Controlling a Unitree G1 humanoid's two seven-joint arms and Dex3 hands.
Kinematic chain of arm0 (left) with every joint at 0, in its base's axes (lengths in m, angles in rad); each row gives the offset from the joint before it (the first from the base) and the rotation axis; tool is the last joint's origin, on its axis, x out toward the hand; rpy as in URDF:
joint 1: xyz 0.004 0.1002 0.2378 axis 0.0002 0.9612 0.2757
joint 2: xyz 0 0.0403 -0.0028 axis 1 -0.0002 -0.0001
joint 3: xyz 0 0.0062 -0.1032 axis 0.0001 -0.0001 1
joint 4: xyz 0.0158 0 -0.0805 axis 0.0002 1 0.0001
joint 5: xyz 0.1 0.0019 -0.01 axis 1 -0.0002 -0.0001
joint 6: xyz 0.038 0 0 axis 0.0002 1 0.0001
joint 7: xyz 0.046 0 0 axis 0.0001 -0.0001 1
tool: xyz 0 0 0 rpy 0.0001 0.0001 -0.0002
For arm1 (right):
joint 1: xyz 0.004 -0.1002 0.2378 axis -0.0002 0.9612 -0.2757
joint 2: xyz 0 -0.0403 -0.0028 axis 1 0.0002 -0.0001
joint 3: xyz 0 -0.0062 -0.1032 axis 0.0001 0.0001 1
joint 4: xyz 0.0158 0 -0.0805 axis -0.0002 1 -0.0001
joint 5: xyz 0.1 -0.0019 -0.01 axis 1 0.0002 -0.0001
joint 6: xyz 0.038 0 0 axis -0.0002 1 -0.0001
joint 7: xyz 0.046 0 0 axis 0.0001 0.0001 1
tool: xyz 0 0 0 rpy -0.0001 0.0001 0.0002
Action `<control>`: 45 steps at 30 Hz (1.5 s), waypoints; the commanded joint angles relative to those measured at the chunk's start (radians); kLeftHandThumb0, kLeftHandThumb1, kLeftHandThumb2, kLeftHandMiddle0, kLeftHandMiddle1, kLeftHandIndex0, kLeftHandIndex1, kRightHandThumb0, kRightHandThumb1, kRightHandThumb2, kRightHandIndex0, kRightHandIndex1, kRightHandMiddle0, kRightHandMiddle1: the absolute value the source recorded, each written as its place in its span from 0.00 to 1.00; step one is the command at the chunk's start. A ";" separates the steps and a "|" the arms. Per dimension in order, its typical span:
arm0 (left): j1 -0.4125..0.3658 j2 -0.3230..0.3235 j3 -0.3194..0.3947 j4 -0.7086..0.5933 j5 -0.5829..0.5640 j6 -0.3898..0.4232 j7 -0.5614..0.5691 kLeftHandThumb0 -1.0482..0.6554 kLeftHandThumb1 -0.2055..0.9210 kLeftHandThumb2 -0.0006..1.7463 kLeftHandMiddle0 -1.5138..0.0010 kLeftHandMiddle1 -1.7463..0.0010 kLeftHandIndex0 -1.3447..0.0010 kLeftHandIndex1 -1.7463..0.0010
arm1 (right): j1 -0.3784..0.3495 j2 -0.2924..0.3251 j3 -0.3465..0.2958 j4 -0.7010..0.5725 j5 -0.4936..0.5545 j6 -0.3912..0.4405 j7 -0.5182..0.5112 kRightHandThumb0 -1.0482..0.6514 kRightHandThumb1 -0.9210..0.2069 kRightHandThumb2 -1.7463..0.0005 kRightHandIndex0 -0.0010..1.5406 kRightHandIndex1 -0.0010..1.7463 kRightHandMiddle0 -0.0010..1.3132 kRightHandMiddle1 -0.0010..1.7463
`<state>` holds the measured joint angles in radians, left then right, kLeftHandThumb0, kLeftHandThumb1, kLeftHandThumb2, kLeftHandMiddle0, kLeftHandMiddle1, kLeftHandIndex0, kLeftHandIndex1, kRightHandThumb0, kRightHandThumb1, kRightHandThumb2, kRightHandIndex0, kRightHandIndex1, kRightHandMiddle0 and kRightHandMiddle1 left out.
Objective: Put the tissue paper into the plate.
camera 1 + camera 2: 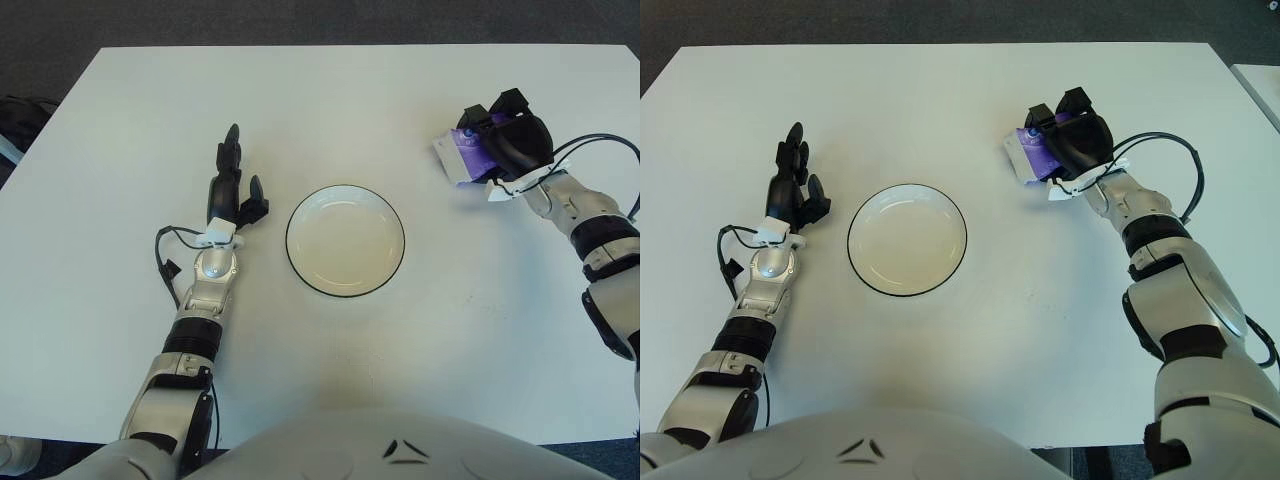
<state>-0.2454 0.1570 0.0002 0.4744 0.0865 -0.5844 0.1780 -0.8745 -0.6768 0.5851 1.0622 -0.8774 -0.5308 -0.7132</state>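
A purple and white tissue packet (458, 155) is held at the right side of the white table, with my right hand (500, 138) shut on it from the right. The packet (1028, 152) shows slightly raised and tilted. A round white plate (345, 240) with a dark rim lies in the middle of the table, well left of the packet, with nothing in it. My left hand (232, 185) shows left of the plate, fingers stretched out and holding nothing.
The white table (330, 100) fills most of the view, with dark floor beyond its far edge. A black cable (1180, 160) loops from my right wrist. My own torso shows at the bottom edge.
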 commanded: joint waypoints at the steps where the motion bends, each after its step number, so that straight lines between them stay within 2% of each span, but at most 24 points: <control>1: 0.190 -0.028 -0.022 0.215 0.048 -0.033 0.015 0.15 1.00 0.54 0.87 1.00 1.00 0.81 | 0.022 0.003 -0.061 -0.065 0.047 -0.019 -0.043 0.60 0.60 0.21 0.82 1.00 0.76 1.00; 10: 0.191 -0.027 -0.024 0.209 0.048 -0.023 0.013 0.15 1.00 0.54 0.87 1.00 1.00 0.81 | 0.005 0.019 -0.189 -0.181 0.155 -0.034 0.010 0.60 0.58 0.22 0.81 1.00 0.77 1.00; 15: 0.191 -0.028 -0.022 0.209 0.048 -0.026 0.017 0.15 1.00 0.54 0.87 0.99 1.00 0.81 | -0.003 0.021 -0.228 -0.229 0.181 -0.034 0.043 0.60 0.58 0.22 0.81 1.00 0.78 1.00; 24: 0.188 -0.026 -0.021 0.214 0.045 -0.033 0.013 0.15 1.00 0.54 0.87 0.99 1.00 0.81 | -0.010 0.027 -0.318 -0.424 0.260 0.035 0.203 0.60 0.59 0.21 0.84 1.00 0.81 1.00; 31: 0.186 -0.025 -0.020 0.213 0.041 -0.036 0.008 0.16 1.00 0.54 0.86 0.99 1.00 0.81 | 0.006 0.046 -0.355 -0.583 0.299 0.113 0.351 0.60 0.60 0.21 0.84 1.00 0.80 1.00; 37: 0.187 -0.026 -0.021 0.203 0.039 -0.038 0.004 0.16 1.00 0.54 0.86 0.99 1.00 0.80 | 0.045 0.089 -0.374 -0.754 0.363 0.200 0.507 0.60 0.59 0.22 0.83 1.00 0.79 1.00; 45: 0.187 -0.024 -0.021 0.199 0.034 -0.032 -0.005 0.15 1.00 0.54 0.87 1.00 1.00 0.79 | 0.124 0.165 -0.373 -0.933 0.376 0.288 0.596 0.59 0.57 0.24 0.83 1.00 0.78 1.00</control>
<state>-0.2521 0.1612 0.0002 0.4811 0.0869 -0.5953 0.1777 -0.8143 -0.5558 0.2238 0.2419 -0.5267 -0.2853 -0.1681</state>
